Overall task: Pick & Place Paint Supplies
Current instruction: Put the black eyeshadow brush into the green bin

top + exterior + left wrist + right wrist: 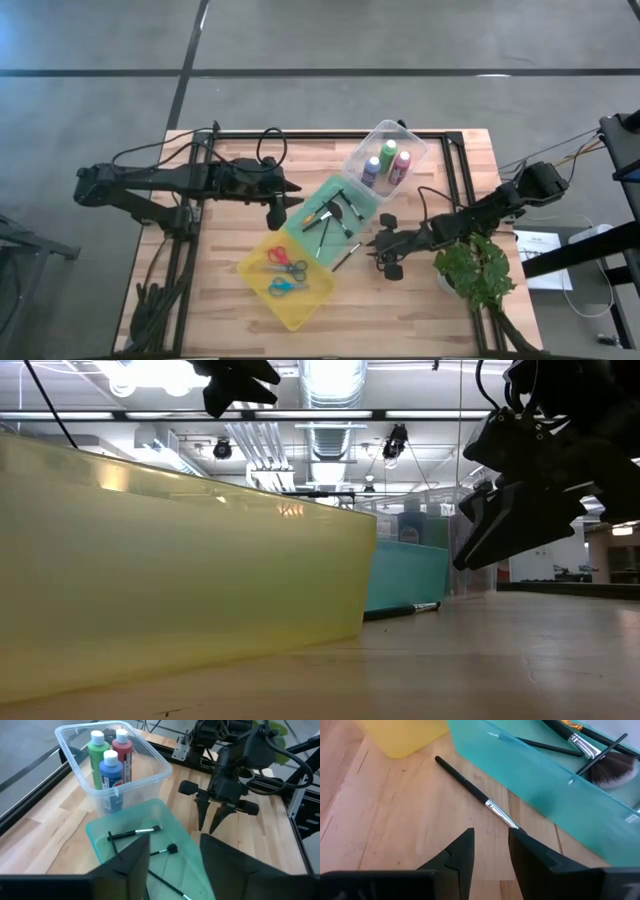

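One thin dark-handled brush [470, 790] lies flat on the bare wood beside the green bin [330, 215]; it also shows in the high view [346, 258]. My right gripper [491, 845] is open a little and hovers just above the brush's bristle end, fingers pointing down [210, 820]. My left gripper [172, 855] is open and empty above the green bin, which holds several brushes [135, 834]. The green, pink-red and blue bottles [387, 163] stand in the clear bin [150, 757]. Red and blue scissors [285, 275] lie in the yellow bin [300, 305].
A leafy plant [480, 270] stands at the table's right near corner, close in front of my right arm. The three bins sit in a slanting row across the table's middle. Bare wood lies toward the near right [400, 310] and along the left side [220, 240].
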